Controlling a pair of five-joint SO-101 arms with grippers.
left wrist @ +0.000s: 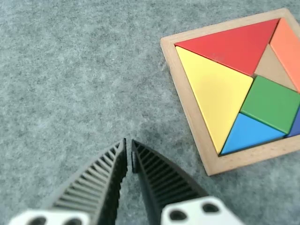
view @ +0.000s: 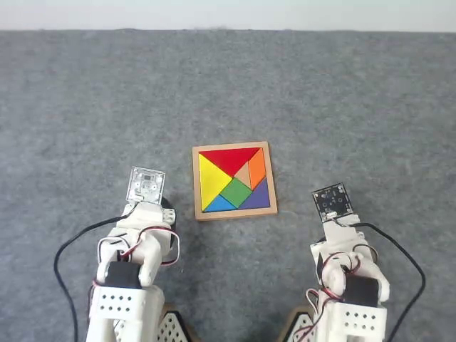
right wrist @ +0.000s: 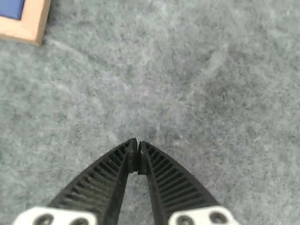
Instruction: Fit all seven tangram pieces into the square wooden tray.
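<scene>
We see the tray (view: 235,212) lying flat on the grey cloth (view: 335,100), between the two arms and a little ahead of them, turned slightly off square to the table's edge. All seven pieces lie inside it and fill the square with no gap that we can make out. The red triangle (view: 229,158) runs along the far edge and the yellow triangle (view: 210,182) along the left edge. The green square (view: 236,191) sits in the middle, touching both the blue triangle (view: 219,204) at the near edge and the tan triangle (view: 244,174) beyond it. The orange piece (view: 257,169) stands against the right edge, with the purple triangle (view: 256,194) in the near right corner. The left arm (view: 135,256) rests to the left of the tray. Its left gripper (left wrist: 128,140) has its jaws drawn together on nothing, the tips over bare cloth near the tray's left rim but apart from it. The right arm (view: 349,278) rests to the right of the tray. Its right gripper (right wrist: 137,140) is likewise closed and empty, over cloth well apart from the tray's corner.
</scene>
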